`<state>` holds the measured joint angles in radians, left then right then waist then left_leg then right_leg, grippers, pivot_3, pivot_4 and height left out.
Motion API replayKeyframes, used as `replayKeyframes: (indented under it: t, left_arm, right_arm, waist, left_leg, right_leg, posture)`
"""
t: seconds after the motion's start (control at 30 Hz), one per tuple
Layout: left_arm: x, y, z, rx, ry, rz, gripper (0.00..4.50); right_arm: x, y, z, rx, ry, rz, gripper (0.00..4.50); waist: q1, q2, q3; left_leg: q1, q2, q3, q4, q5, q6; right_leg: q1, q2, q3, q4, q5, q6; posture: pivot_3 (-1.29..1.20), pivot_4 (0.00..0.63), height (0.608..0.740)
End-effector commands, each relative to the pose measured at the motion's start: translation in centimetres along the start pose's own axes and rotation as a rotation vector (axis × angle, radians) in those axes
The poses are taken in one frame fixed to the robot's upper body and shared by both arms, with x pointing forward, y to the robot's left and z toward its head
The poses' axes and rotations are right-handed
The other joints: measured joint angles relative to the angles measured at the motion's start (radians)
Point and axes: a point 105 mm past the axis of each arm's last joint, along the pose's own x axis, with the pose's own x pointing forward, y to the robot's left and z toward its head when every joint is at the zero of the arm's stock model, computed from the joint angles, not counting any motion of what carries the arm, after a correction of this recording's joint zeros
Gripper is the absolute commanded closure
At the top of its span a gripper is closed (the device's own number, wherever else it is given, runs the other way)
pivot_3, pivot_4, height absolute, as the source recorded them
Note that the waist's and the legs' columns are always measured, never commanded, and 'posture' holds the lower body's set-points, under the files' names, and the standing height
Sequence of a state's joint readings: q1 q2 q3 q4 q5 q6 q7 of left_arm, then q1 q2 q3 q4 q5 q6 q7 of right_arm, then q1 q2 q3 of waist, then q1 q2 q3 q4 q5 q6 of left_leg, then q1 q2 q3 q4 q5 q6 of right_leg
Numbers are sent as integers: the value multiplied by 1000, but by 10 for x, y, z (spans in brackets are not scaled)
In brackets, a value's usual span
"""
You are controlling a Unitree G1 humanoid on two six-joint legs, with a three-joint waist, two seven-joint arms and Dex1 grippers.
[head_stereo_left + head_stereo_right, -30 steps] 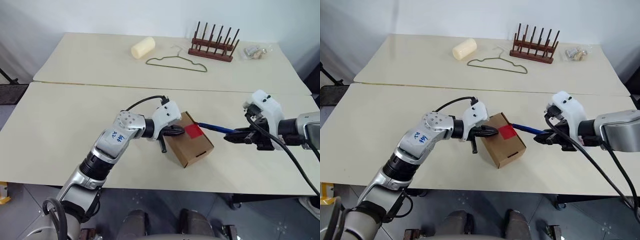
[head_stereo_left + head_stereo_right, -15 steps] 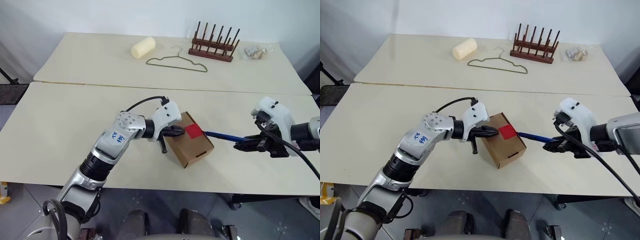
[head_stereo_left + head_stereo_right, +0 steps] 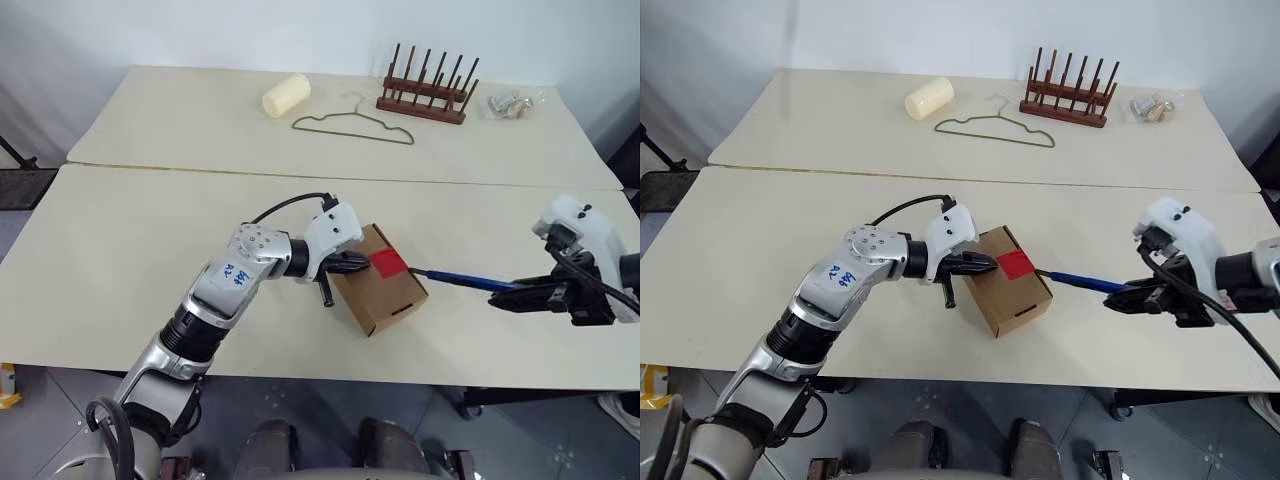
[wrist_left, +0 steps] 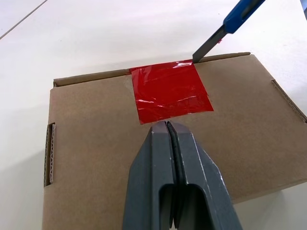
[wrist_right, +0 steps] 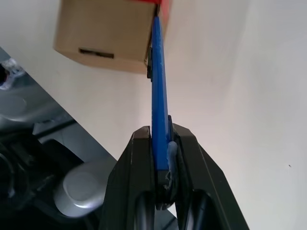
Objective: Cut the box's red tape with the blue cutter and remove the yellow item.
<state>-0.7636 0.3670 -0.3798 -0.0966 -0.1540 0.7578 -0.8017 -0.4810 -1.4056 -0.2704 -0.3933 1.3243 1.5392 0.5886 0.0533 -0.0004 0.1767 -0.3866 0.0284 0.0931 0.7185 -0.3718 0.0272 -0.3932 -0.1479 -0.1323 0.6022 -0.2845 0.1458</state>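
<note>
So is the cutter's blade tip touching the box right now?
Cannot tell. In the left wrist view the blue cutter ends at the far edge of the box, beside the red tape, without showing plain contact or a gap.

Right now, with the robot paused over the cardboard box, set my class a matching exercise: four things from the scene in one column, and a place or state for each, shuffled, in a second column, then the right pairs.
Things
1. left pincer
2. blue cutter
3. red tape
4. wire hanger

Places or states
A. lying on the far table, beside the wooden peg rack
B. stuck across the top of the cardboard box
C. shut, resting on the box top
D. clamped in the right pincer, blade tip at the tape's edge

Pairs: 1-C, 2-D, 3-B, 4-A
</note>
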Motion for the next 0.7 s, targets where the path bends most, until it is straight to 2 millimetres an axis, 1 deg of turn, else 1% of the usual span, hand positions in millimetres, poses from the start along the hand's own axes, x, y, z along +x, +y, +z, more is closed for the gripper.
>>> replayKeyframes:
  t: [0.03,0.13,0.17,0.27,0.33,0.4,0.5,0.53,0.6,0.67,0.7]
  left_arm:
    - [8,-7,-36,-86,119,-37,4500]
    - [7,-5,-35,-81,113,-33,4500]
    - [7,-5,-34,-76,105,-33,4500]
    - [6,-4,-28,-58,71,-33,4500]
    - [3,-1,-23,-42,33,-32,4500]
    - [-1,3,-14,-30,-21,-25,4500]
    - [-8,8,-4,-25,-90,-25,4500]
    - [-11,9,2,-11,-123,-31,4500]
    - [-17,11,8,8,-162,-40,4500]
    - [-22,13,12,27,-188,-46,4500]
    - [-26,14,14,36,-197,-50,4500]
  right_arm:
    - [-18,-8,12,18,-94,-35,4348]
    - [-30,-19,15,59,-148,-59,4348]
    - [-34,-26,15,85,-174,-73,4348]
    - [-41,-56,15,129,-269,-157,4348]
    - [-38,-79,10,142,-316,-234,4348]
    - [-30,-108,5,137,-395,-345,4348]
    - [-15,-135,-6,120,-449,-451,4348]
    - [-6,-146,-15,114,-446,-494,4348]
    - [8,-160,-21,111,-507,-549,4348]
    - [22,-171,-29,124,-525,-590,4348]
    - [34,-174,-35,140,-515,-582,4348]
  waist:
    - [0,0,0]
    - [0,0,0]
    - [0,0,0]
    - [-1,0,0]
    - [-3,0,0]
    - [-4,0,0]
    - [-6,0,0]
    - [-7,0,0]
    - [-11,0,0]
    - [-16,0,0]
    - [-19,1,0]
  left_leg:
    - [0,0,0,0,0,0]
    - [0,0,1,0,0,0]
    - [0,0,1,0,0,0]
    - [0,0,2,0,0,0]
    - [0,0,4,1,0,0]
    - [1,0,4,1,0,0]
    - [0,-1,5,1,0,0]
    - [0,-1,5,1,1,-1]
    - [0,-1,5,0,1,-2]
    - [0,-1,5,-1,2,-2]
    - [0,-1,5,-1,2,-2]
  right_leg:
    - [0,0,0,0,0,0]
    - [0,0,0,0,0,0]
    - [0,0,0,0,0,0]
    - [0,0,0,0,0,0]
    - [0,0,1,0,0,0]
    - [1,0,0,1,0,0]
    - [0,0,0,2,0,0]
    - [-1,0,1,2,0,0]
    - [-2,0,0,3,0,0]
    - [-2,1,0,3,0,0]
    - [-2,1,0,3,0,0]
  posture:
    - [0,150,740]
    - [0,150,740]
    - [0,150,740]
    - [0,150,740]
    - [0,150,740]
    - [0,150,740]
    - [0,150,740]
    - [0,150,740]
    - [0,150,740]
    - [0,150,740]
    - [0,150,740]
